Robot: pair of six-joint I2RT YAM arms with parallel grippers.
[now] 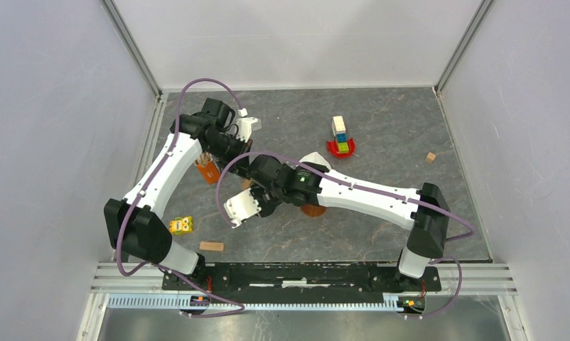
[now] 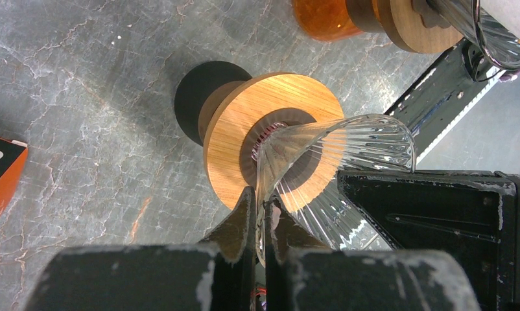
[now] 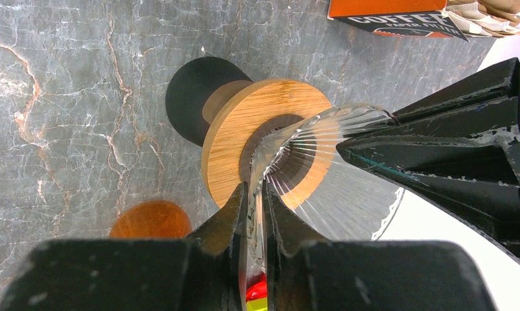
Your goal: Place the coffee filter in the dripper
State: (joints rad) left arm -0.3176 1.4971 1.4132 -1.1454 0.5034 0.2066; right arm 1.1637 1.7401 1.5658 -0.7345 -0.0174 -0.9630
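We see the left gripper [image 2: 260, 202] with its two fingers pressed close together, pinching the thin glass edge of the dripper [image 2: 367, 139]. In its own view, the right gripper [image 3: 254, 197] pinches a glass edge the same way. The dripper is clear glass with lines on it and a round wooden ring [image 2: 228, 149]. It is upright over the grey table [image 1: 410, 121]. Both grippers hold one dripper. The brown paper coffee filters [image 3: 485, 10] stick out of the orange box [image 3: 387, 9], apart from the dripper. The orange base of another dripper stands on the table close by. A pile of toy blocks [image 1: 340, 135] stands well apart from the grippers.
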